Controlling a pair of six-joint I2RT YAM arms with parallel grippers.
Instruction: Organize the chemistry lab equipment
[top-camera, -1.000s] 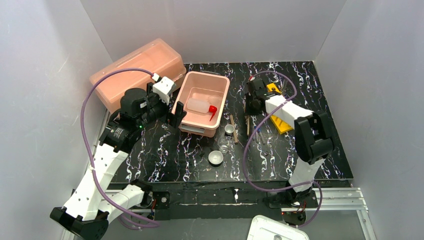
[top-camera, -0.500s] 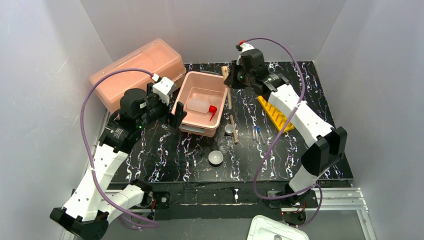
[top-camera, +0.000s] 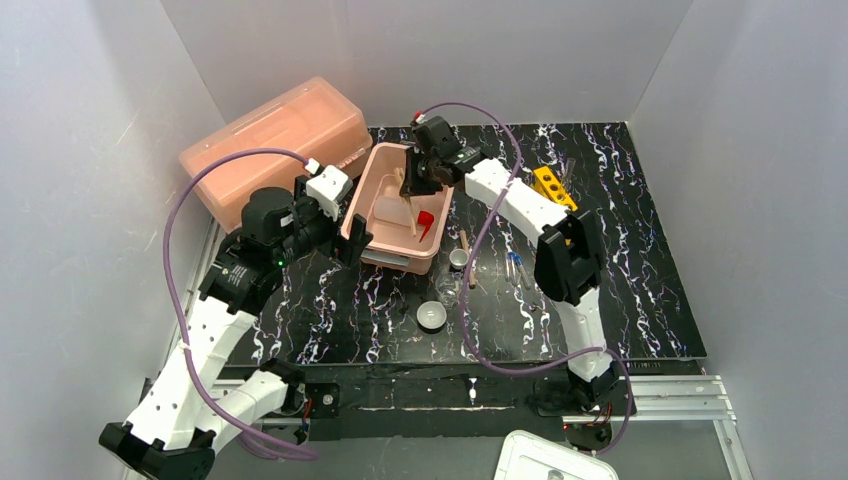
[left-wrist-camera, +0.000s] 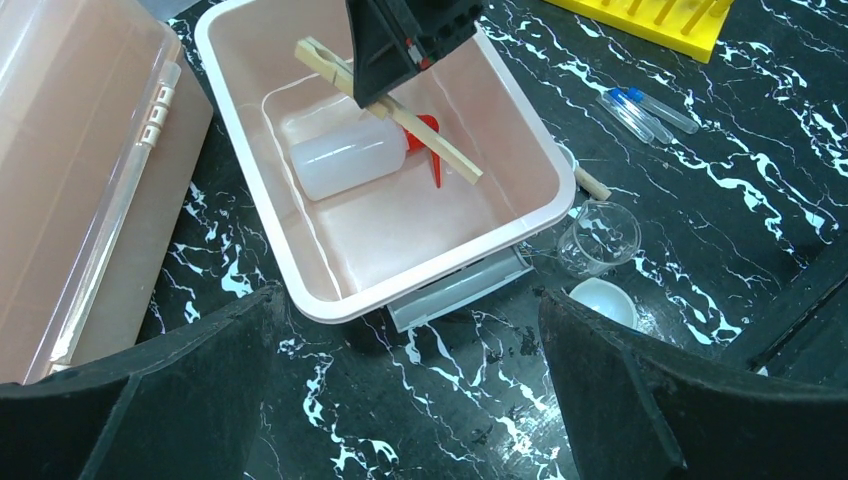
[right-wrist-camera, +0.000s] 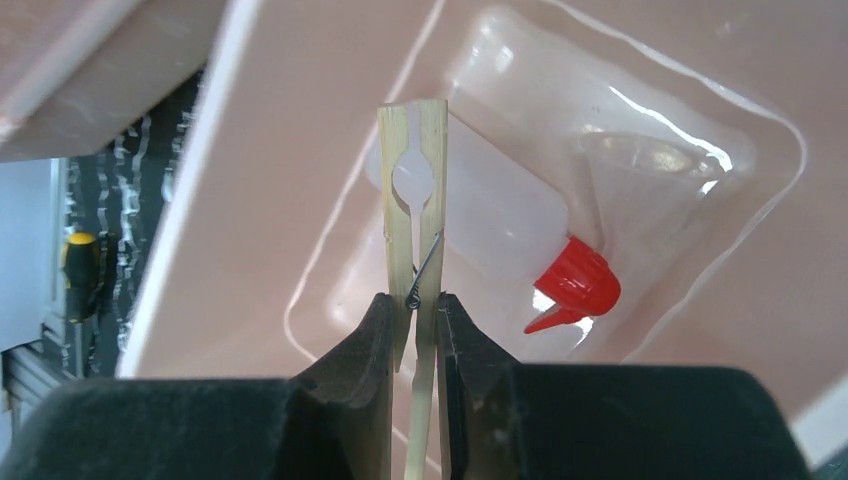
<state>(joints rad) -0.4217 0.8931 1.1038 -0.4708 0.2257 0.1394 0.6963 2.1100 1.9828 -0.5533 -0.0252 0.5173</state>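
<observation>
Right gripper (right-wrist-camera: 412, 305) pinches a pale wooden spring-clip stick (right-wrist-camera: 412, 200) above the pink rectangular plastic tub (left-wrist-camera: 330, 305) holding the white red-spouted squeeze bottle (left-wrist-camera: 345, 165), evidently for deposit; left gripper (left-wrist-camera: 410, 310) stands wide open alongside.

The scene is enclosed by three plain, pale grey walls: a back wall (top-camera: 430, 50) across the top of the frame, and a left wall (top-camera: 80, 200) and a right wall (top-camera: 770, 200) slanting down the two sides. The middle of the overhead view is filled by a black tabletop (top-camera: 640, 270) veined with white, like marble. Along its near edge, at the lower right, a silver metal rail (top-camera: 680, 392) is seen, and below it a grey surface (top-camera: 400, 455). The enclosure is lit softly and evenly, and a faint sheen is carried by the walls.
</observation>
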